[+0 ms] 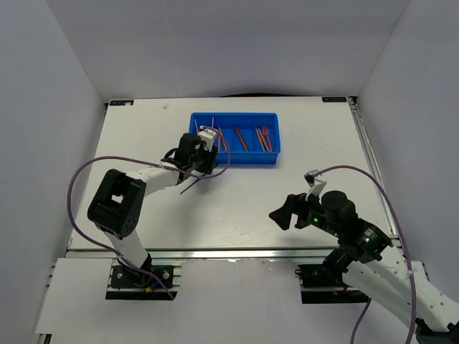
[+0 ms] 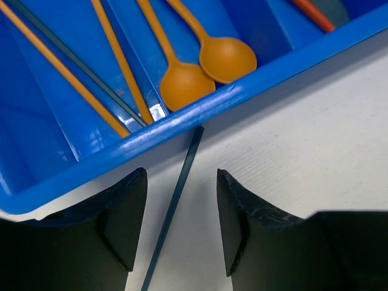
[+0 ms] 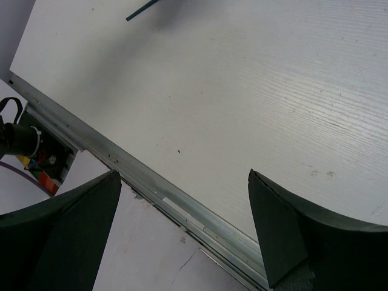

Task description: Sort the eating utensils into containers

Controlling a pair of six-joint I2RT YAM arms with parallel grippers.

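Observation:
The blue tray (image 1: 234, 162) sits at the back middle of the table, and its near wall (image 2: 242, 91) fills the left wrist view. Two orange spoons (image 2: 206, 70) lie in one compartment. Orange sticks (image 2: 118, 57) and a dark stick (image 2: 79, 63) lie in the compartments beside it. A dark blue stick (image 2: 176, 200) lies on the table with its far end against the tray wall. My left gripper (image 2: 182, 173) stands open astride this stick, and neither finger touches it. From above, the stick (image 1: 192, 185) trails out behind the left gripper (image 1: 206, 159). My right gripper (image 1: 297, 197) hangs open and empty.
More red and orange utensils (image 1: 264, 137) lie in the tray's right compartments. The right gripper (image 3: 183, 173) hovers over the table top, behind the metal front rail (image 3: 182, 209). The dark stick's tail (image 3: 142, 10) shows at the top of that view. A purple cable (image 1: 93, 168) loops off the left arm.

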